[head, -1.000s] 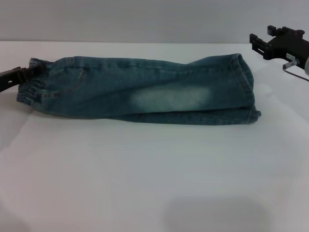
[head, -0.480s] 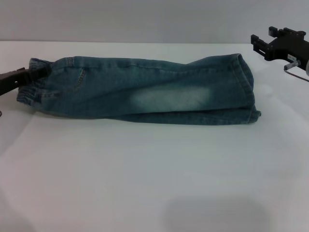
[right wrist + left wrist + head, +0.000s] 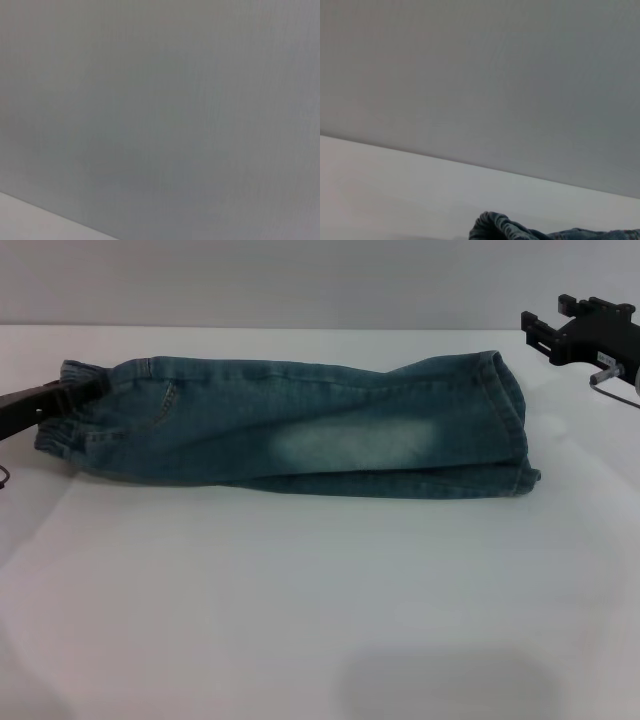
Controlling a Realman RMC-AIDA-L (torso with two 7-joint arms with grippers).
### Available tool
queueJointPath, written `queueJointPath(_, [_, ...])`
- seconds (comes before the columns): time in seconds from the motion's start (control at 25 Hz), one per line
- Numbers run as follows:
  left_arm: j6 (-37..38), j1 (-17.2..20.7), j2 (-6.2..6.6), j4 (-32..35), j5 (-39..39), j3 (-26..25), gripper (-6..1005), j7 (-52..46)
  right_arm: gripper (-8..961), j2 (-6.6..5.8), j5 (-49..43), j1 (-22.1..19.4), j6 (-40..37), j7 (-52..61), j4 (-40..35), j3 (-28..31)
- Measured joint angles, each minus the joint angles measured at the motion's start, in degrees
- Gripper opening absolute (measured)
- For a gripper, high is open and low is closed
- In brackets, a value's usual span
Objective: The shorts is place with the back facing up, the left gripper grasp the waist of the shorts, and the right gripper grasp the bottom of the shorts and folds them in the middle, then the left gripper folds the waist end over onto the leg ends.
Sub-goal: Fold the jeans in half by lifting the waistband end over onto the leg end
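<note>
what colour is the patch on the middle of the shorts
A faded pale whitish patch on the blue denim shorts, clearest in the head view.

From my left wrist camera I mostly see a plain grey wall [image 3: 485, 75] filling the upper part of the view. Below it runs the flat white desk [image 3: 395, 195], its far edge slanting across the picture. At the near edge of the view a puckered, wrinkled blue denim waistband of the shorts [image 3: 495, 229] pokes up, with more blue denim [image 3: 590, 234] trailing off beside it. I see none of my own tool here.
</note>
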Motion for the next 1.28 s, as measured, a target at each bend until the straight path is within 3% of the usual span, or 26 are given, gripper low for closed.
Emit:
queueJointPath(0.16, [0.1,0.0,0.0,0.1,-0.1,-0.1,812,0.0,530,0.01,0.1,-0.1,0.0,0.0,-0.1,0.0])
queueJointPath(0.4, [0.3,0.0,0.01,0.2,-0.4,-0.4,579,0.0,530,-0.02,0.2,-0.2,0.0,0.0,-0.1,0.0])
queueJointPath(0.52, [0.3,-0.1,0.01,0.3,-0.4,-0.3,366,-0.1,530,-0.02,0.2,-0.2,0.0,0.0,-0.1,0.0])
queueJointPath(0.72, [1.1,-0.7,0.01,0.5,-0.4,-0.3,137,-0.3,530,-0.09,0.2,-0.2,0.0,0.0,-0.1,0.0])
queueJointPath(1.28, [0.6,-2.0,-0.04,2.4,-9.0,-0.6,35,0.2,530,-0.01,0.4,-0.7,-2.3,0.0,-0.1,0.3])
